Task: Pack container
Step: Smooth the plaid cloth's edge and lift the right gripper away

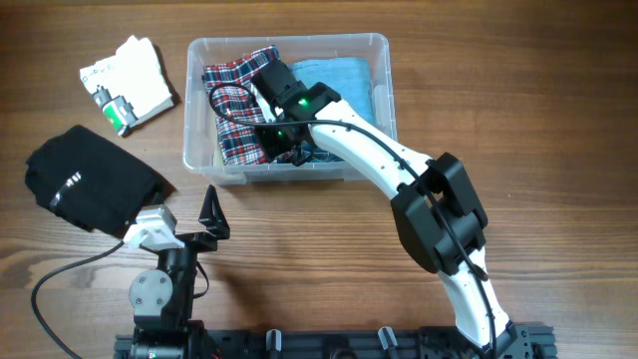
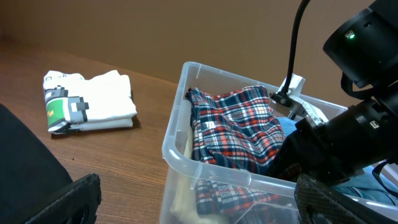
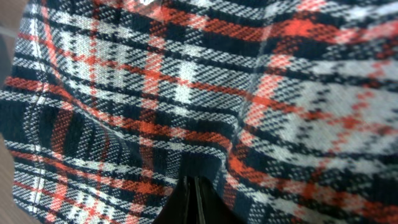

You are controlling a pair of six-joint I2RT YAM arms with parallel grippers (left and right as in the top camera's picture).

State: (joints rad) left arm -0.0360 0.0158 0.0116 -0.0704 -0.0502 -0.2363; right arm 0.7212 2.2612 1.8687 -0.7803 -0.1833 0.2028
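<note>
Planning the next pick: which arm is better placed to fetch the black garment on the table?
Left, likely. The left gripper is open and empty beside the black garment, on its own side. The right gripper is shut on the plaid cloth, down inside the container.

Clear rectangular container (image 1: 195, 100), upright, part-filled

No readable text, labels or numbers
</note>
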